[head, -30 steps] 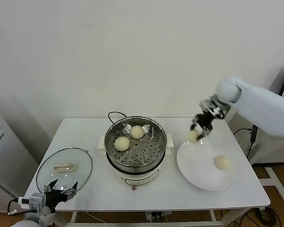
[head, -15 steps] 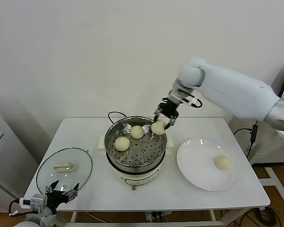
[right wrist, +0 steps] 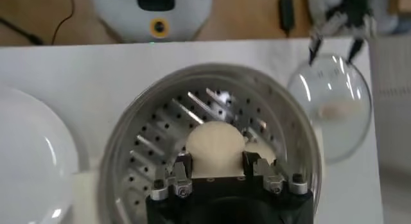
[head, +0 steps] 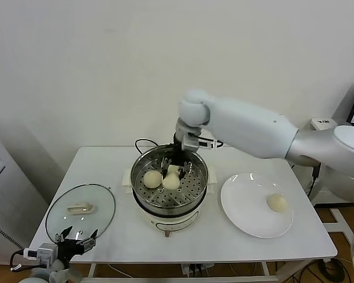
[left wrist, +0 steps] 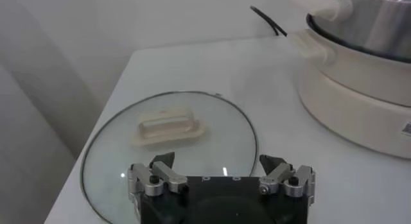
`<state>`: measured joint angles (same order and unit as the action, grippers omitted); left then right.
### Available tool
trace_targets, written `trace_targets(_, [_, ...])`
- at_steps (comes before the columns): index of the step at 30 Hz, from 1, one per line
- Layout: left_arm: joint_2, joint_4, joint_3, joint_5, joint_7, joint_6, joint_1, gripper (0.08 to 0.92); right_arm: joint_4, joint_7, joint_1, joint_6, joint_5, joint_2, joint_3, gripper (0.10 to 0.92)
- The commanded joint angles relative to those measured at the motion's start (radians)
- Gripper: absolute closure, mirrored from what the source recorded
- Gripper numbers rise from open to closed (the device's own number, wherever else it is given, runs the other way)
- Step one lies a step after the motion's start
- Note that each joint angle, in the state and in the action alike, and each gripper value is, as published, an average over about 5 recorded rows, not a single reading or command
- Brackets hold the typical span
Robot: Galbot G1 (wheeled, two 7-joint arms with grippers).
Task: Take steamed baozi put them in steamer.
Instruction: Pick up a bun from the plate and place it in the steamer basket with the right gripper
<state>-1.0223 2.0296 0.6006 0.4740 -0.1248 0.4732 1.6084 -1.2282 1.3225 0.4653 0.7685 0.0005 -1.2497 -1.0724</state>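
Third bun (head: pixel 171 180) clamped in right hand (head: pixel 176 170), low inside steamer (head: pixel 196 187) centre; next release, fetch plate (head: pixel 239 209) bun at 3 o'clock. Left hand (head: pixel 75 242) apart, idle.

Head view: the right gripper (head: pixel 176 167) and its arm hide some of the far part of the steamer (head: pixel 196 187) and part of the resting bun behind the held one. Right wrist view: gripper body covers the near edge of the held bun (right wrist: pixel 215 145); the plate (right wrist: pixel 29 155) is cut off. Left wrist view: steamer cropped, interior unseen
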Motion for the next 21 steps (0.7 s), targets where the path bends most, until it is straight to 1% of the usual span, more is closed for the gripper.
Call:
trace_targets(1, [0.0,-0.002,0.001,0.0,0.001,0.0,0.0,0.177,-0.004,0.006,-0.093,0.091,-0.13,-0.062,0.011,0.533])
trace_targets(5, [0.001,-0.006,0.0,0.0,0.001,-0.001,-0.001,0.177,0.001,0.008,-0.125,0.095,-0.161,-0.062,0.02,0.533])
trace_targets(16, [0.002,-0.014,-0.002,0.001,0.001,-0.001,-0.007,0.177,-0.009,0.0,-0.153,0.074,-0.18,-0.056,0.031,0.531])
trace_targets(18, [0.002,-0.016,-0.002,0.001,0.001,-0.002,-0.006,0.177,-0.015,-0.003,-0.149,0.073,-0.18,-0.053,0.033,0.513])
trace_targets(21, [0.002,-0.017,-0.001,0.001,0.001,-0.004,-0.006,0.177,-0.024,-0.005,-0.14,0.074,-0.18,-0.049,0.033,0.445])
